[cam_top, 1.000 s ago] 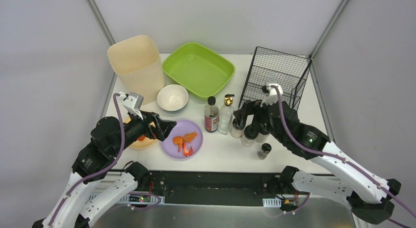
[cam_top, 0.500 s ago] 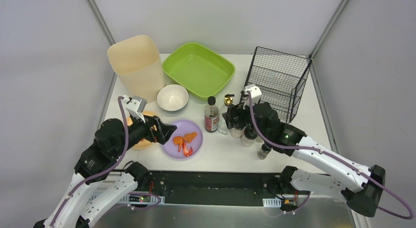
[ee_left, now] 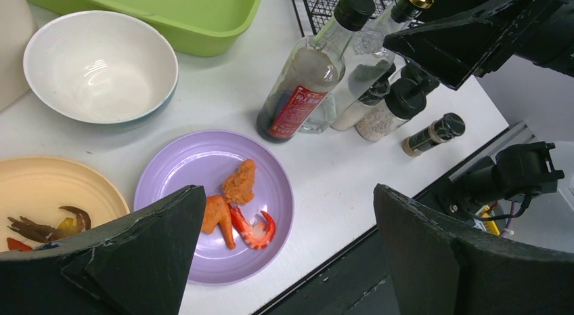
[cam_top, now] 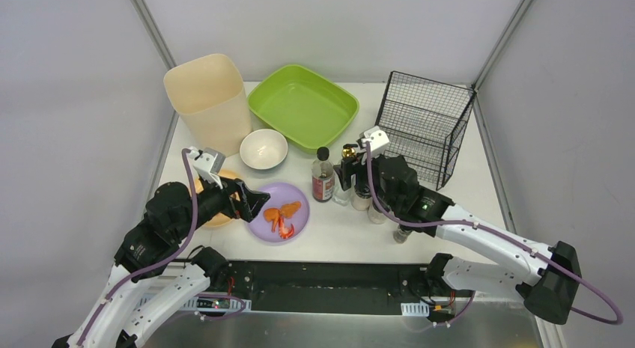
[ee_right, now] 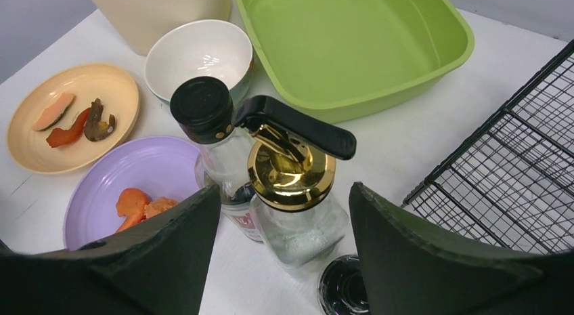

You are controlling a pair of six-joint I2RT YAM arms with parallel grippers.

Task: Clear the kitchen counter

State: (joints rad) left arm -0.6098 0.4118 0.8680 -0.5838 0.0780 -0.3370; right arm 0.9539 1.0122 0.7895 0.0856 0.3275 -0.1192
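Both spread wide: right gripper [ee_right: 284, 193] straddles the gold-capped bottle [ee_right: 292, 173] mid-frame and likely must close next; left gripper [ee_left: 290, 193] hovers over the purple plate [ee_left: 172, 176].

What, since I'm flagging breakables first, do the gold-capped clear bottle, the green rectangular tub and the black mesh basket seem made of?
Gold-capped clear bottle: likely glass, see-through with crisp glints, though clear plastic is possible; its cap looks like polished metal or plating. Green rectangular tub: plastic, smooth moulded walls, soft sheen. Black mesh basket: thin metal wire, apparently matte coated.
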